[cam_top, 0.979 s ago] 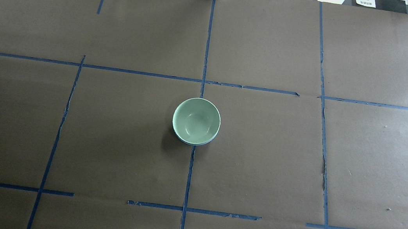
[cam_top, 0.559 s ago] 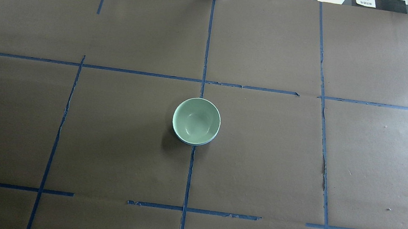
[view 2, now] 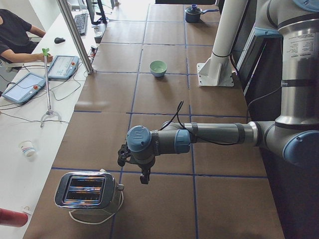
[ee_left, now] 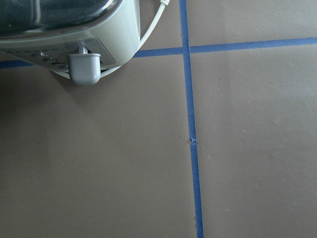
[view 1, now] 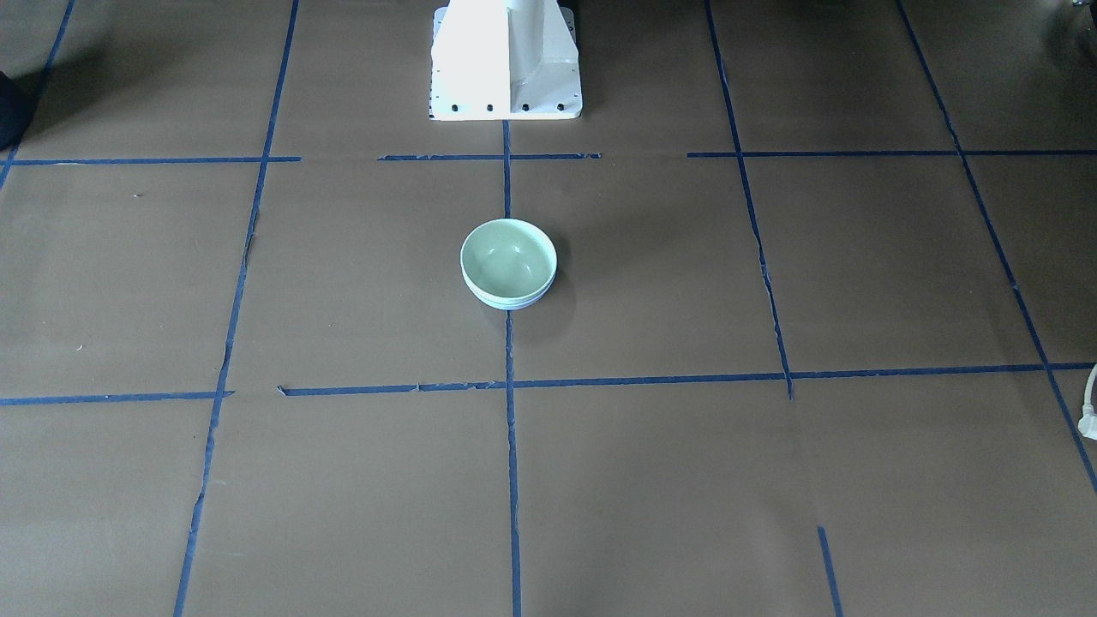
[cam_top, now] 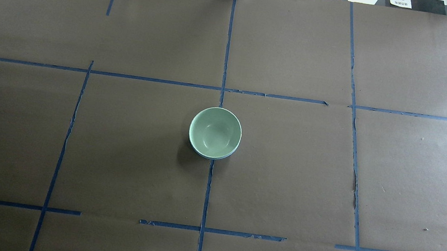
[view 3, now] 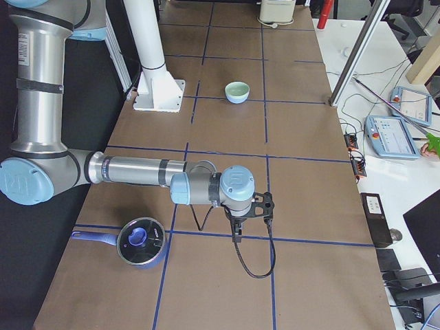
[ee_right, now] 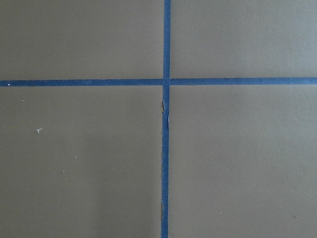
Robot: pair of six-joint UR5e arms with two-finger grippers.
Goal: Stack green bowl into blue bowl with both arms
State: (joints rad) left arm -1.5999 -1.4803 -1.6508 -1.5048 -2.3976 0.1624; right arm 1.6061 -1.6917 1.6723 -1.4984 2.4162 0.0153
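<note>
The green bowl (cam_top: 215,133) sits nested inside the blue bowl (view 1: 507,302) at the middle of the table; only a thin paler rim of the blue bowl shows under it. The stack also shows in the front view (view 1: 508,257) and both side views (view 2: 158,67) (view 3: 237,91). My left gripper (view 2: 144,177) hangs well above the table by the toaster, far from the bowls. My right gripper (view 3: 237,234) hangs over the table's other end, near the pot. Both show only in side views, and both are open.
A silver toaster (view 2: 87,191) with a cord stands at the left arm's end, its corner in the left wrist view (ee_left: 64,34). A blue-lidded pot (view 3: 139,242) sits near the right gripper. The white pedestal (view 1: 506,60) stands behind the bowls. Blue tape lines grid the brown table.
</note>
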